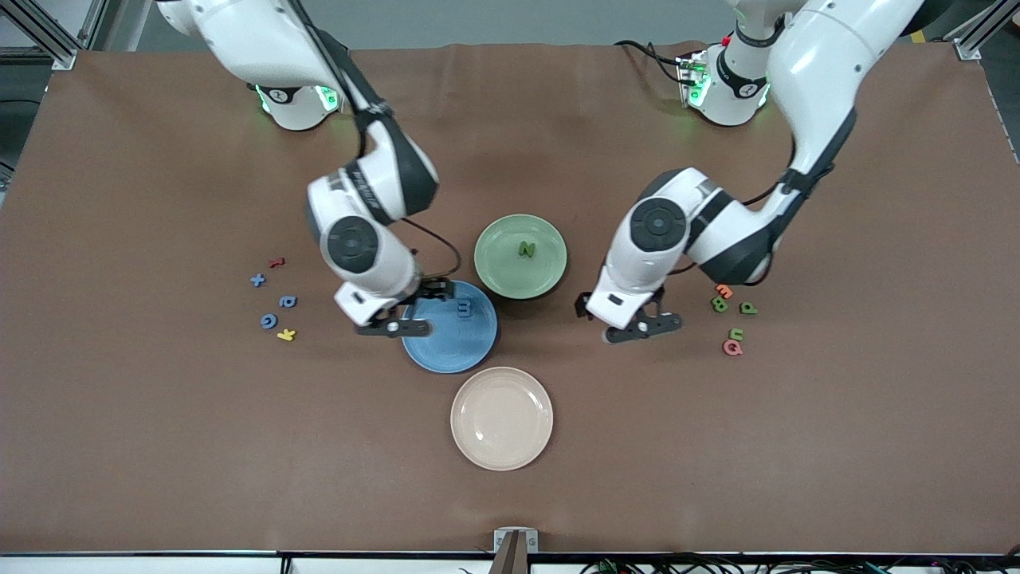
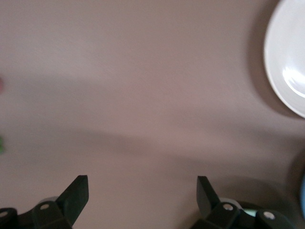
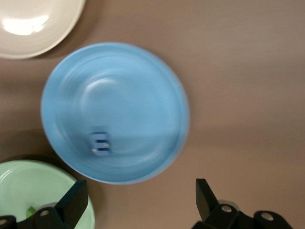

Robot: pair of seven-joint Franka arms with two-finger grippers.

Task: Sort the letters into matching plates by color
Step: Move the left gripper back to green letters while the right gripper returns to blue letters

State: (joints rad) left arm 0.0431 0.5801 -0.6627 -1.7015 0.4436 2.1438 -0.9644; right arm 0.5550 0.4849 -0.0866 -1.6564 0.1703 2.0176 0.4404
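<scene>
— Where are the plates? 
— Mid-frame in the front view: the blue plate (image 1: pixel 446 351) sits just below and beside the pale green plate (image 1: pixel 499 267), both flat on the worktop.

— And the letters? 
— One blue letter (image 1: pixel 464 308) lies in the blue plate, one green letter (image 1: pixel 527 249) in the green. Three blue letters (image 1: pixel 269 321) lie loose at frame left, three green letters (image 1: pixel 719 304) at frame right.

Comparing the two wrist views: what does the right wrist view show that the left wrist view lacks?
Only the right wrist view shows the whole round blue plastic plate holding a small blue foam letter, plus much of the pale green plate. Only the left wrist view shows mostly bare brown table. Both show the cream-beige plate and their own open gripper, right gripper, left gripper.
</scene>
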